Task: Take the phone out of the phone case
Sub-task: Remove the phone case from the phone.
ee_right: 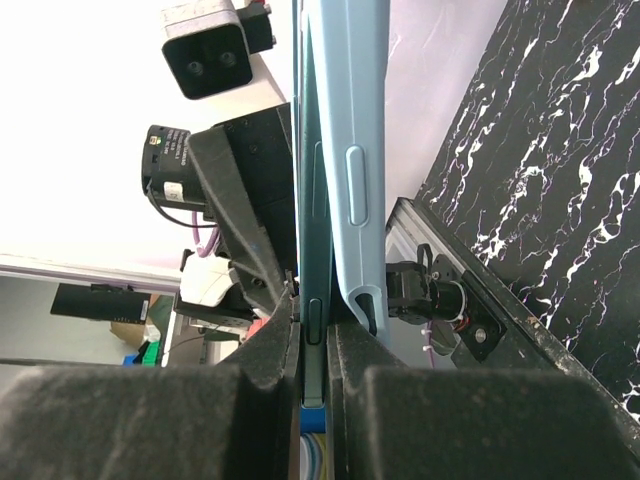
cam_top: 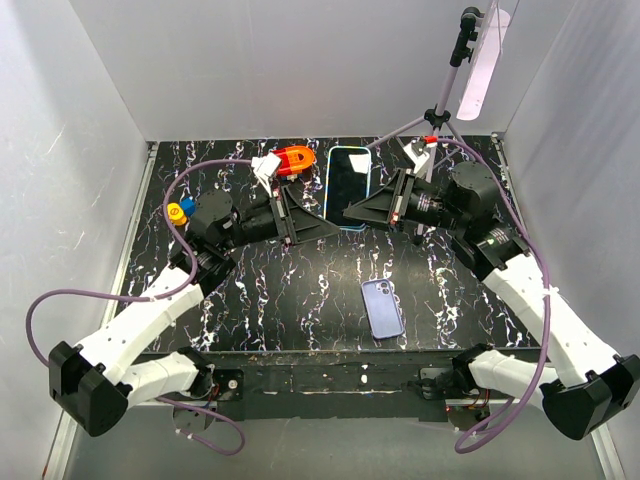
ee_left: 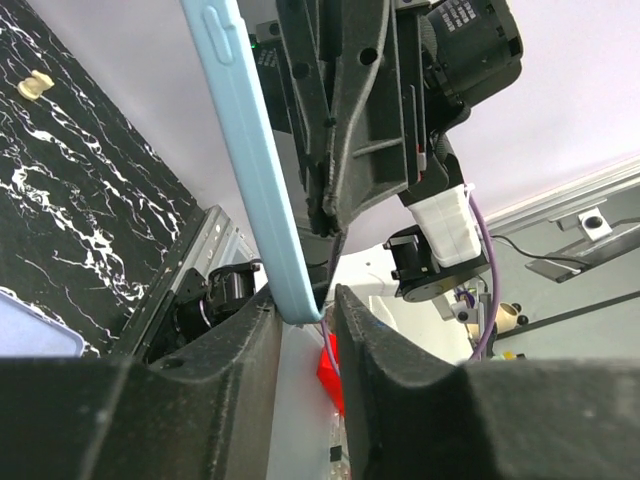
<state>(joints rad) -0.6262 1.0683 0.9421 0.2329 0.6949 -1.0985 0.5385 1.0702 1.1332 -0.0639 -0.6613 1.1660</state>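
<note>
Seen from above, two robot arms reach in from the near edge of a black, white-veined worktop and meet at its far middle.

On the left, the left gripper comes to the lower left edge of a phone in a light-blue phone case, held on edge above the worktop with its dark screen towards the overhead camera. In the left wrist view its fingers stand close on either side of the case's edge, with a thin sliver of light beside one. Whether it is gripping firmly cannot be told. Behind this arm, an orange object lies at the back of the worktop.

At centre, the task is unfinished. The overhead view shows the blue rim all round the screen. The right wrist view shows the phone's darker side running alongside the case wall, with one case corner perhaps starting to lift. Peeling the case off and freeing the phone remain to be done.

On the right, the right gripper is pressed together on the phone case, pinching only the thin case wall at the lower right edge. Nearer the arm bases, a lavender phone lies back-up on the worktop, well apart. A thin stand rises at the far right.
</note>
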